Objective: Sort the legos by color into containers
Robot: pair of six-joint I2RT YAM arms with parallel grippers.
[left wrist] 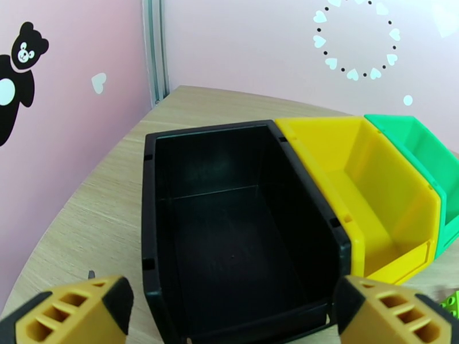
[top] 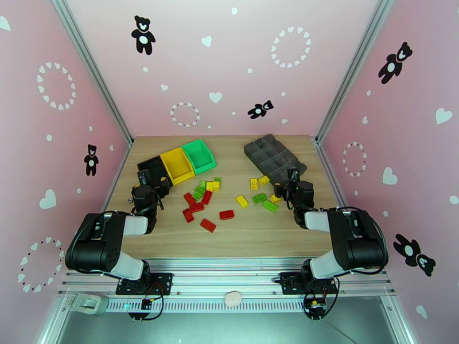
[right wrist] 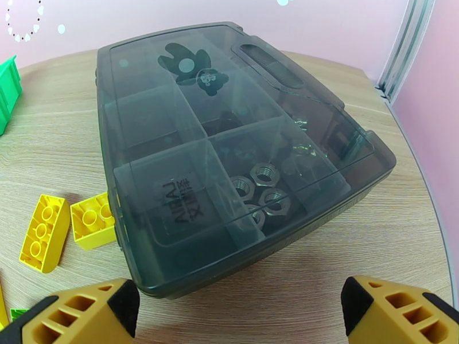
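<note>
The left end effector (left wrist: 229, 308) and the right end effector (right wrist: 241, 308) both stand with fingers wide apart, gripping nothing. Between them, mid-counter, lie the legos (top: 197, 207): small studded bricks in red, yellow and bright green. At far left the containers (top: 177, 165) sit touching in a row: black, yellow, green. A grey lidded tray (top: 274, 157) lies far right. The counter (top: 252, 233) is pale wood, and the pink walls (top: 241, 70) carry hearts and bears.

A light wooden table (top: 246, 236) carries three open bins in a touching row at back left: a black bin (top: 150, 167), a yellow bin (top: 176, 163) and a green bin (top: 198, 154). A dark grey compartment case (top: 274, 157) lies at back right. Red, yellow and green legos (top: 226, 214) lie scattered across the middle, two yellow ones just beside the case.
</note>
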